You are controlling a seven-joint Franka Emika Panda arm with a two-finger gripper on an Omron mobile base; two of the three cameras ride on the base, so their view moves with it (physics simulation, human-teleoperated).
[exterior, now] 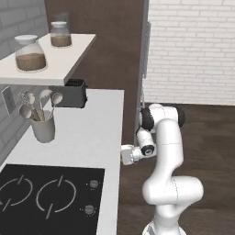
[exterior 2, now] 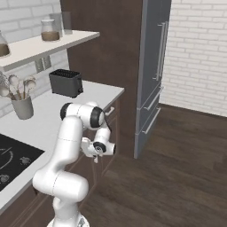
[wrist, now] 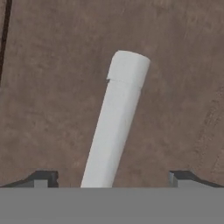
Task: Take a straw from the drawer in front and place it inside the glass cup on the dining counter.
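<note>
Drawer [wrist: 52, 96]: dark-brown flat wooden front, shut; its pale bar handle [wrist: 114, 127] slants from 6 toward 12 o'clock.

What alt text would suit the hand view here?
A pale drawer handle runs up between the open gripper fingertips, close against a dark-brown wooden drawer front. Nothing is gripped.

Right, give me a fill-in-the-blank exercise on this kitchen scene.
1. The end effector faces a pale ____ on a brown drawer front.
2. The end effector's jaws stand ____.
3. The black toaster sits on the white ____.
4. The shelf holds two glass ____.

Missing words: handle; open; counter; jars
</note>
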